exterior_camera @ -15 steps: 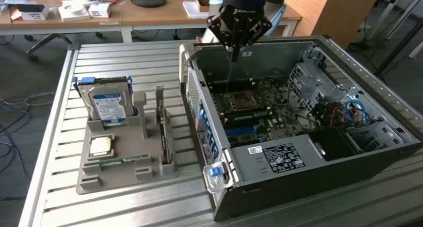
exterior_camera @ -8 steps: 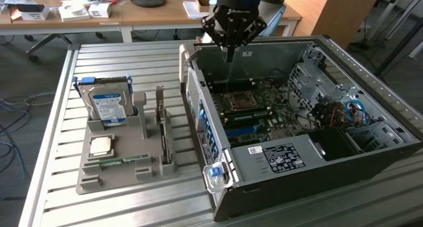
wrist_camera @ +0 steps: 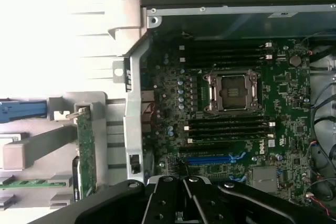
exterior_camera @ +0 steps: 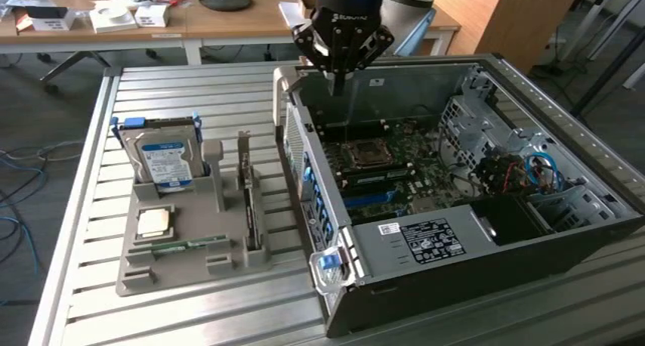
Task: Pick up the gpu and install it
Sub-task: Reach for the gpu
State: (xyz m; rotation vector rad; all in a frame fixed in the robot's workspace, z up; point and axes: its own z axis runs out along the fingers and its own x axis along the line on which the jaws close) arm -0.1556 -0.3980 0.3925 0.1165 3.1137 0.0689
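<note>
We see one gpu [exterior_camera: 249,210] on edge in the tray [exterior_camera: 136,274], lengthwise, bracket farthest; our gripper [exterior_camera: 337,81] hangs closed, empty, above the case [exterior_camera: 424,240].

grey holder [exterior_camera: 141,274]. hard drive [exterior_camera: 156,143] silver, blue label [exterior_camera: 169,172]. gpu [exterior_camera: 248,210] dark, silver bracket [exterior_camera: 243,146]. motherboard [wrist_camera: 294,124] green, blue slot [wrist_camera: 210,159].

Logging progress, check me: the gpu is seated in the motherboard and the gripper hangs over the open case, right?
No: the exterior view shows the gpu standing in the grey holder outside the case. The gripper does hang over the open case.
</note>
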